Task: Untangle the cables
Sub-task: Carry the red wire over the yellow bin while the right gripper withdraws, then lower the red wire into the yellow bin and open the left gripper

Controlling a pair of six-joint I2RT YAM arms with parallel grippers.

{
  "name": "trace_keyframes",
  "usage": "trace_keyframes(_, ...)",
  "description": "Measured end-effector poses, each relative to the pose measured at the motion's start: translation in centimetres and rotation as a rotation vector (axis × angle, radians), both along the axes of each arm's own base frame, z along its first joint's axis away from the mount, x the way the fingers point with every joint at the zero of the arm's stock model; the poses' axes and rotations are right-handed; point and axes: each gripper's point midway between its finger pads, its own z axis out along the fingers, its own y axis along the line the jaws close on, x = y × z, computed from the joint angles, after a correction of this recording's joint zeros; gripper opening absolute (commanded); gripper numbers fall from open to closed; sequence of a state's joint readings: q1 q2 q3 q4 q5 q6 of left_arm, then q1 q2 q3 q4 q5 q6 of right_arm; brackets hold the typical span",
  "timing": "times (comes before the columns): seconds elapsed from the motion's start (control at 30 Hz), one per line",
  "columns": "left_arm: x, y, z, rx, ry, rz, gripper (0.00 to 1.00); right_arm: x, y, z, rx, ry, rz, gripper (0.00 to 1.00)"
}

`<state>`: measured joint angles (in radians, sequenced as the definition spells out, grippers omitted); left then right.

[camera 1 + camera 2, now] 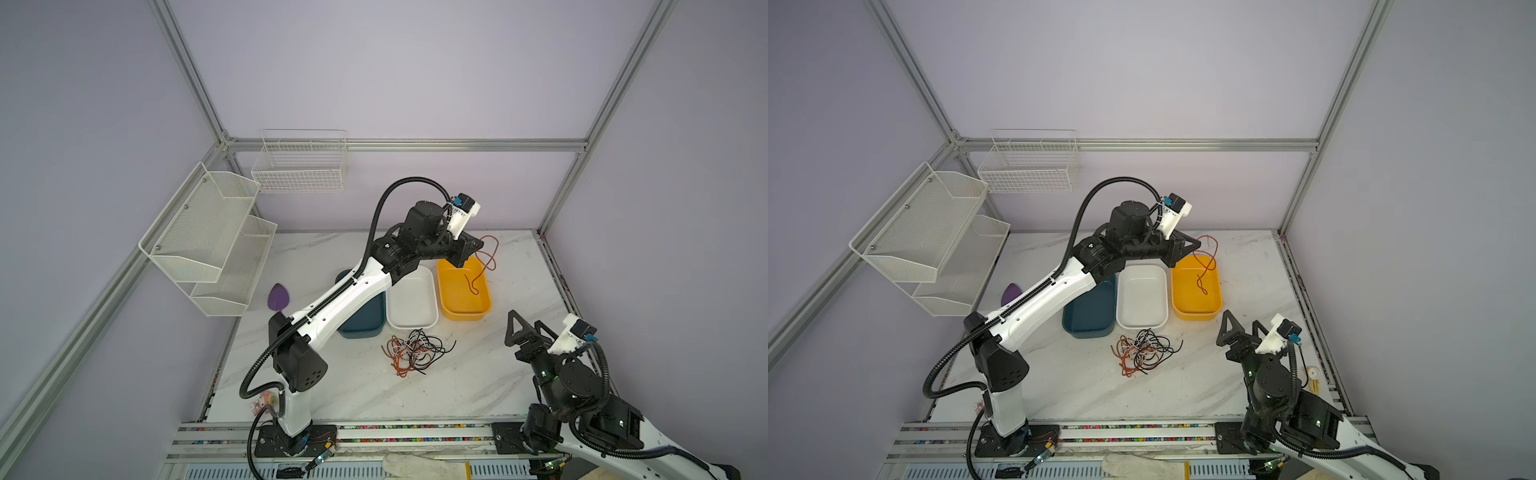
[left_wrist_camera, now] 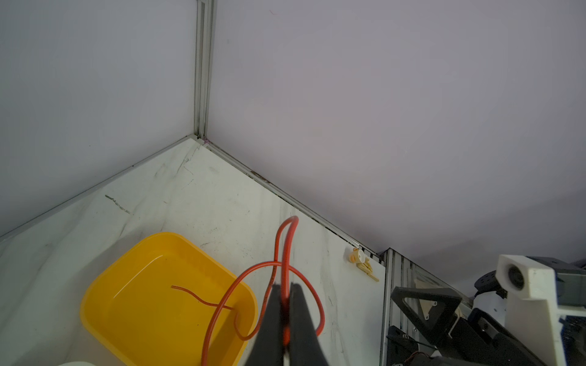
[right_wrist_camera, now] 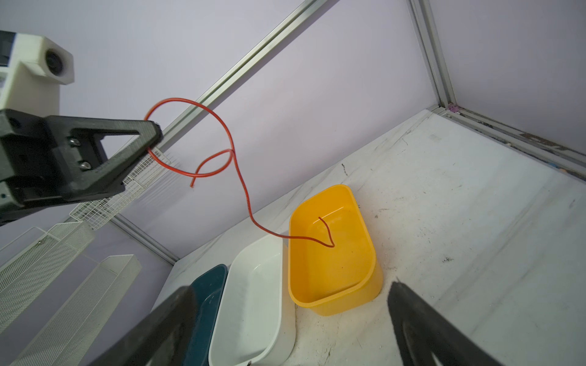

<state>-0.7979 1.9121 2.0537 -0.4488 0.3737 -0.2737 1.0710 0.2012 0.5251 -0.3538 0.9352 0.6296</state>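
One orange cable (image 2: 287, 240) hangs pinched in the closed left hand (image 2: 285, 286), tail inside the yellow tub (image 2: 126, 301); letting go likely comes next. Other cables (image 1: 415, 351) lie tangled on the desk (image 1: 478, 374), right hand (image 1: 527, 322) open nearby.

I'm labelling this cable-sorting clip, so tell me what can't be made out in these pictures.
- Blue bin: both top views, the left arm covers most of it; contents unknown.
- Cable tangle: top views, strands too thin to count or trace.
- Orange cable in the left gripper: left wrist view, grip point blurred, lower run cut by the frame edge.
- Small cream item, left wrist view: too small to identify.
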Motion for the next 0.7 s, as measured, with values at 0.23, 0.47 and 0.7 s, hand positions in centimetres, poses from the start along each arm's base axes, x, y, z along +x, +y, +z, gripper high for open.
trace_keyframes(0.23,2.4,-1.8,-6.3,0.082,0.070,0.026,0.00,0.0,0.0,0.2,-0.006,-0.006,0.004,0.97)
trace_keyframes(0.47,5.3,-3.7,-14.3,0.177,0.168,0.067,0.00,-0.2,-0.2,0.6,0.013,-0.022,0.010,0.96)
trace_keyframes(0.7,6.9,-3.6,-20.9,0.270,0.256,0.116,0.00,-0.2,-0.2,0.7,0.010,-0.025,0.011,0.96)
